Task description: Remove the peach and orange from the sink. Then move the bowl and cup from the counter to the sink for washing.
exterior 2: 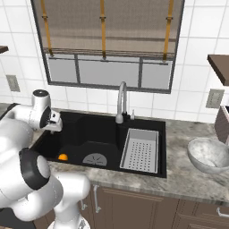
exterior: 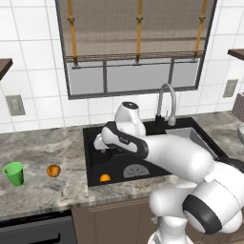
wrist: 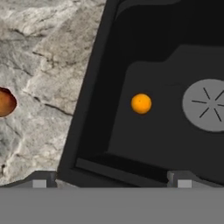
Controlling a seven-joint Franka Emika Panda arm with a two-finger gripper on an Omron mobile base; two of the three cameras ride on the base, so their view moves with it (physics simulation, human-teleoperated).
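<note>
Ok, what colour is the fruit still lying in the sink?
Plain bright orange, no mottling, on the black sink floor; clearest in the hand view.

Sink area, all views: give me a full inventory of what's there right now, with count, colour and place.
orange: one, bright orange, on the sink floor near the drain plate
peach: one, reddish orange, on the counter left of the sink
cup: one, green, upright on the counter left of the peach
bowl: one, whitish grey, on the counter right of the sink
sink: one, black, recessed in the counter
strainer tray: one, grey, in the sink's right side
faucet: one, silver, behind the sink
gripper: one, open, above the sink's left edge
</note>
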